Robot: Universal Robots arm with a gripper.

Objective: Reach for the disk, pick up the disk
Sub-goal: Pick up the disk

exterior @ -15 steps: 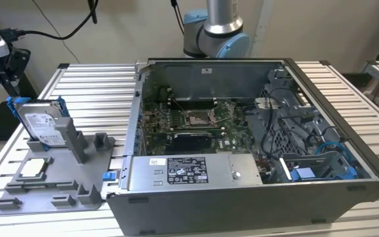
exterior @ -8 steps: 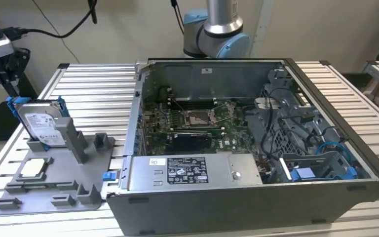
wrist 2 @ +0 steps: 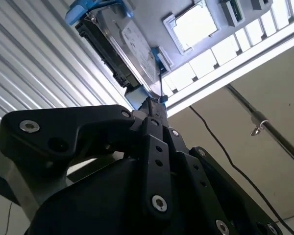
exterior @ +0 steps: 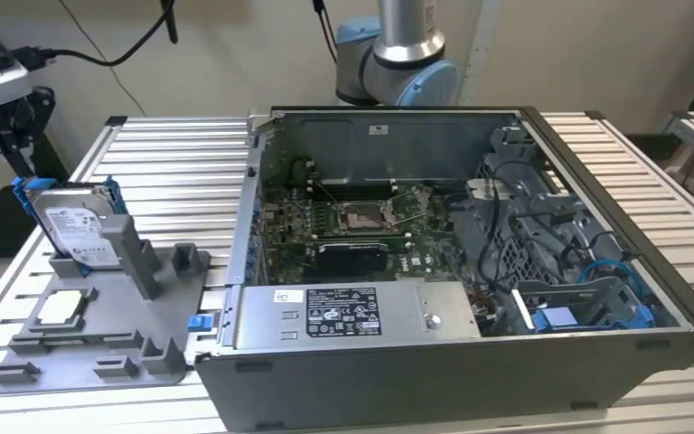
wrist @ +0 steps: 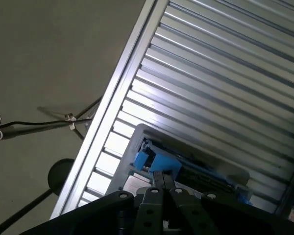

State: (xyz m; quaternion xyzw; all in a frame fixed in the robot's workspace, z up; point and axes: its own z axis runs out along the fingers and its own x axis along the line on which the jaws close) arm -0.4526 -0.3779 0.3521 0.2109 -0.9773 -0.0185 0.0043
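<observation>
Your tool (wrist 2: 154,103) is squeezed closed on the disk's blue end. The disk (exterior: 76,226) stands up on its edge in the gray stand (exterior: 94,362). A small white chip (exterior: 60,309) lies flat on the same stand, near the disk.

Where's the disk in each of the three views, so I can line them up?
Exterior view: the disk stands in the grey holder at the exterior view's left.
Second wrist view: the disk, label side showing, just beyond the tool.
First wrist view: the disk, blue end nearest the tool.
Shared landmark: the slatted table.
</observation>
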